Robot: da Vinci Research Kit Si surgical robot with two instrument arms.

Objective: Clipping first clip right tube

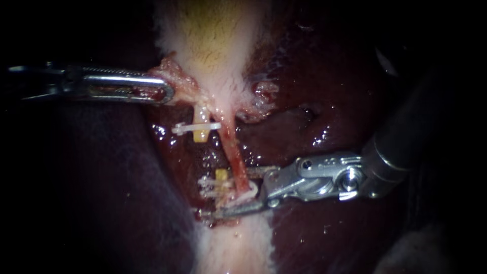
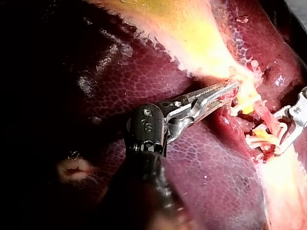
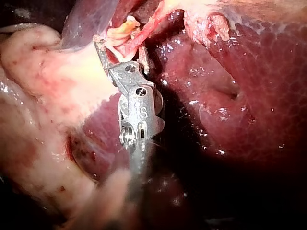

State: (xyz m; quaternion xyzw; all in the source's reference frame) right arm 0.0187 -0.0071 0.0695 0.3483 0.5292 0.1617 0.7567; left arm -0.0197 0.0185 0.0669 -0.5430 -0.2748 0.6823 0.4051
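The right tube [image 1: 231, 147] is a thin red strand that runs down from the gallbladder [image 1: 213, 35]. My right instrument [image 1: 233, 195] comes in from the right. Its jaws stand apart astride the lower end of this tube and hold a white clip [image 1: 247, 193] between them. In the right wrist view the same jaws [image 3: 122, 45] reach around the red strand. My left instrument [image 1: 165, 92] is shut on the ragged pink tissue at the gallbladder's neck and holds it out to the left; its jaws [image 2: 232, 90] also show in the left wrist view.
Left of the red tube, a cut tube shows two yellow stumps. A white clip [image 1: 195, 127] sits on the upper stump, and white clips [image 1: 210, 185] sit on the lower one. Dark wet liver [image 1: 314, 101] lies on both sides. Pale fatty tissue [image 1: 236, 248] runs on below.
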